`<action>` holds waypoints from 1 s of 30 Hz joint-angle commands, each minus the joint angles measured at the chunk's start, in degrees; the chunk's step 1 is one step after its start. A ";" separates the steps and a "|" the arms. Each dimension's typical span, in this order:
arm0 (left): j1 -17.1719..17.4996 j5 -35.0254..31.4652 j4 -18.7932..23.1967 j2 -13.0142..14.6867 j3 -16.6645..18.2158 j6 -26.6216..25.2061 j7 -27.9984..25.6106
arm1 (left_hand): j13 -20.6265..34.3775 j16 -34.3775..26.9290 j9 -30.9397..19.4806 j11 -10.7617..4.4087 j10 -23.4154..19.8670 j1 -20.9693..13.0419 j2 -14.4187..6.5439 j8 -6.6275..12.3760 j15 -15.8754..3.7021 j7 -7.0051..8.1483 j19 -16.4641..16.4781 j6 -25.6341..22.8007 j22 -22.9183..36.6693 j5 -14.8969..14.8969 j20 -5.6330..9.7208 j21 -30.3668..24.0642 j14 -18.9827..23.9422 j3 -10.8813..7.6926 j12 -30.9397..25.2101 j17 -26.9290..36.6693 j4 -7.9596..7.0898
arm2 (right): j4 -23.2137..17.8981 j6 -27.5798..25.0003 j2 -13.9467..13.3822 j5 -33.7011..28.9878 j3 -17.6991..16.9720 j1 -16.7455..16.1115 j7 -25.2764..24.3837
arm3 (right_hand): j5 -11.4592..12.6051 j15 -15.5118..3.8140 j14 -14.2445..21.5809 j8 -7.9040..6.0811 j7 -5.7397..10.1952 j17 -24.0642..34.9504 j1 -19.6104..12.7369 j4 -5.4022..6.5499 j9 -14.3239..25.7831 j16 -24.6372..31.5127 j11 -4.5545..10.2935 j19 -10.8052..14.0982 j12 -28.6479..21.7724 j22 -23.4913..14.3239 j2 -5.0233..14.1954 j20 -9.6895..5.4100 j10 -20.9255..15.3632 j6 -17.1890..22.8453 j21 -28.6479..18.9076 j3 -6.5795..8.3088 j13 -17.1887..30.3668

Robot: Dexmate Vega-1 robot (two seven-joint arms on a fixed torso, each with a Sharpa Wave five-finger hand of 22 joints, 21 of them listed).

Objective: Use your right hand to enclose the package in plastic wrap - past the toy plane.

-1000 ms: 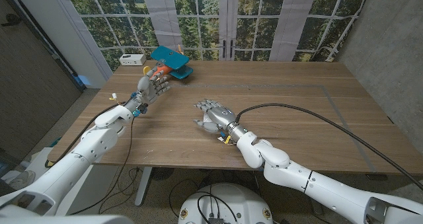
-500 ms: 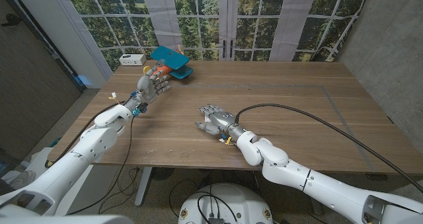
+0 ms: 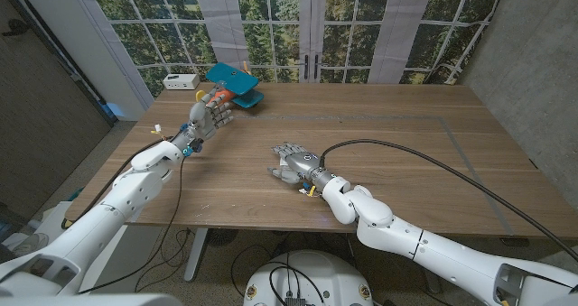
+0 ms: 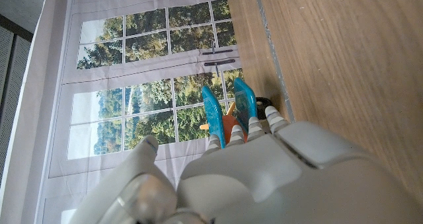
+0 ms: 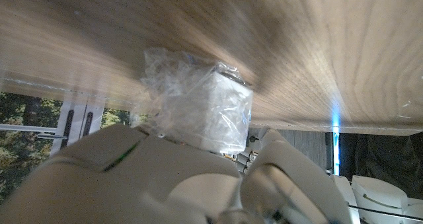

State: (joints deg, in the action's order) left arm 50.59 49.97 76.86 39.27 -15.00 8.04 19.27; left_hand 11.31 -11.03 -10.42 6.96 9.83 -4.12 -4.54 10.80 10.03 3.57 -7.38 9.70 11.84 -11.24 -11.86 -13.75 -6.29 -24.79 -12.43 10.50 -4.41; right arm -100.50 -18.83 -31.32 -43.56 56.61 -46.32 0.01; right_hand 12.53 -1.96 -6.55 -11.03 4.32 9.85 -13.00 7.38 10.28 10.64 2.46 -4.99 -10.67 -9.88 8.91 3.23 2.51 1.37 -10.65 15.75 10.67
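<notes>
My right hand is low over the middle of the table and is open around a small white package in crinkled clear plastic wrap. The wrist view shows the package between its fingers and thumb, on the wood. In the head view a pale bit of the package peeks out under the hand. The toy plane, blue with an orange body, sits at the far left of the table. My left hand is raised just before it with fingers spread, holding nothing. The toy plane stands right beyond the fingertips.
A small white box lies at the far left corner next to the plane. A black cable runs from my right arm across the table's right side. Windows stand behind the far edge of the table.
My right hand has shifted slightly nearer and to the right. The left hand and the plane have stayed where they were.
</notes>
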 commanded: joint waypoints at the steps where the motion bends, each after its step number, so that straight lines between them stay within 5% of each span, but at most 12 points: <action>1: -0.98 -0.20 -1.08 -0.53 -0.47 -0.30 0.39 | 0.13 0.09 -0.14 -0.28 2.04 -0.40 -0.32 0.14 0.21 -0.02 0.24 5.19 0.26 -0.04 -0.37 -0.08 0.20 -0.30 0.12 0.10 0.26 | 0.72 5.95 0.52 10.59 -4.58 -1.73 -4.97 | 0.34 0.31 1.26 -0.10 1.71 0.24 -1.38 -0.99 0.22 0.51 0.04 2.07 -0.59 -0.08 -0.38 1.85 -1.01 0.51 -1.28 0.62 0.09; 10: -0.50 -0.08 -0.78 -0.64 -0.24 0.10 0.18 | 0.13 0.10 -0.15 -0.26 1.97 -0.39 -0.30 0.16 0.20 -0.03 0.19 5.14 0.26 -0.02 -0.37 -0.07 0.15 -0.30 0.09 0.11 0.27 | 2.06 13.25 0.60 15.11 -6.38 -2.34 -10.77 | 0.12 2.58 1.04 0.82 2.28 0.61 -0.99 -1.62 0.31 0.48 -0.88 1.80 -0.06 -0.13 -2.54 3.56 0.81 -2.73 -0.90 -0.18 0.22; 19: -0.07 -0.05 -0.25 -0.52 -0.06 0.32 0.02 | 0.14 0.11 -0.15 -0.19 2.02 -0.38 -0.28 0.15 0.23 -0.02 0.17 5.18 0.27 0.00 -0.37 -0.05 0.13 -0.29 0.11 0.12 0.27 | 0.84 13.98 0.03 14.23 -6.85 -2.71 -12.81 | 0.23 2.84 1.89 0.47 2.45 0.78 -1.11 -2.27 0.32 0.84 -1.01 2.40 0.12 -0.16 -3.59 4.43 2.14 -2.52 -1.04 -0.54 0.27; 22: 0.16 0.01 0.05 -0.41 0.02 0.33 -0.03 | 0.14 0.11 -0.15 -0.26 1.96 -0.37 -0.27 0.16 0.24 -0.01 0.17 5.15 0.27 0.00 -0.37 -0.06 0.13 -0.29 0.09 0.12 0.28 | 0.77 15.01 0.06 15.31 -7.41 -3.02 -13.24 | 0.39 2.95 2.35 0.11 4.02 0.83 -1.66 -3.02 0.32 0.98 -1.07 2.67 -0.21 -0.17 -4.14 4.83 1.77 -1.82 -1.06 -0.54 0.30; 30: 1.23 -0.61 0.92 -0.32 0.35 1.72 -0.94 | 0.14 0.10 -0.15 -0.23 1.90 -0.35 -0.26 0.18 0.23 -0.01 0.17 5.11 0.27 0.02 -0.37 -0.06 0.16 -0.28 0.07 0.13 0.27 | 0.80 18.01 0.61 19.26 -9.82 -4.19 -15.42 | 0.81 2.79 4.06 -1.22 5.00 1.05 -2.47 -4.36 0.33 1.47 -0.99 5.64 -1.18 -0.19 -4.63 4.83 -0.74 2.53 -1.76 -0.43 0.34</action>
State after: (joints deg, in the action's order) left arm 50.73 49.90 76.77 38.79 -15.04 8.36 19.32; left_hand 11.31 -11.03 -10.42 6.96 9.83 -4.12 -4.54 10.80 10.03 3.57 -7.38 9.70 11.84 -11.24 -11.86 -13.75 -6.29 -24.79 -12.43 10.54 -4.41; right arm -99.45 -4.49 -31.06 -28.20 49.29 -49.30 -12.44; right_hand 12.95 1.03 -3.34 -11.59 8.80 10.57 -15.17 3.56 10.55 11.52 1.44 -0.55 -11.26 -9.89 4.44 8.20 2.70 1.99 -11.92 15.24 10.80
